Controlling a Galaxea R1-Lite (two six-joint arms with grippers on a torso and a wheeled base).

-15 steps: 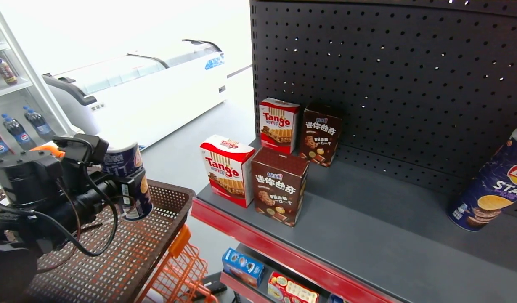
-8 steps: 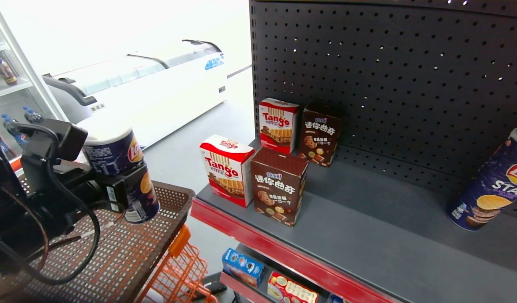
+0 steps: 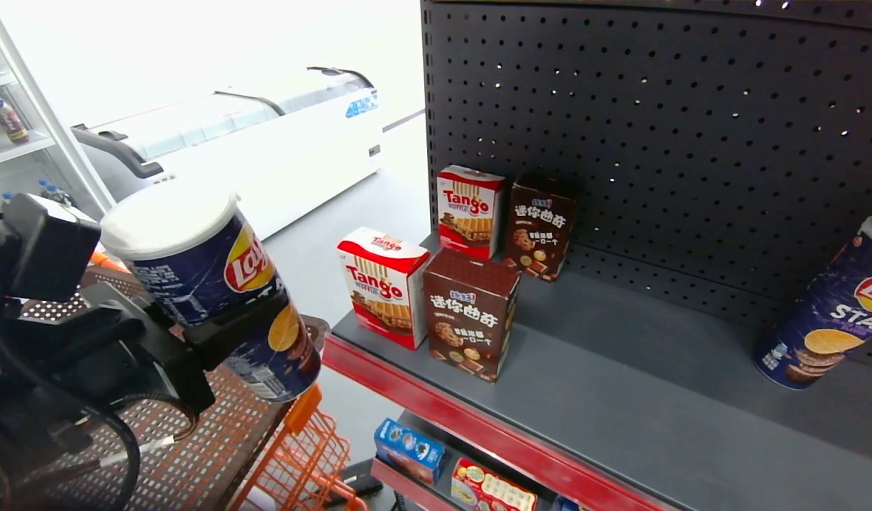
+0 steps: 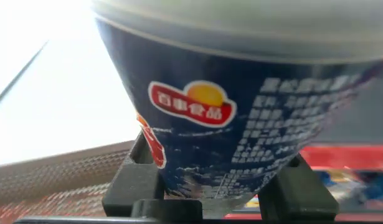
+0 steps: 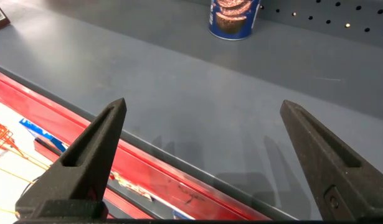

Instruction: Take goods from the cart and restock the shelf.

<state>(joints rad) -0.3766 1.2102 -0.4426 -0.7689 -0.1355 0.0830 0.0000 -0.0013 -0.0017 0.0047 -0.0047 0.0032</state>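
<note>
Progress: restocking partly done.
- Left tool pinching blue chip can, holding it tilted above brown cart basket, well apart from shelf.
- Wafer boxes and cookie boxes already standing in pairs at shelf's left end.
- Bare deck in middle likely awaiting held can.
- Second chip can standing far right, near pegboard.
- Right tool hovering spread over deck, gripping nothing.

Room: drinks cooler standing far left, chest freezer sitting beyond cart.
</note>
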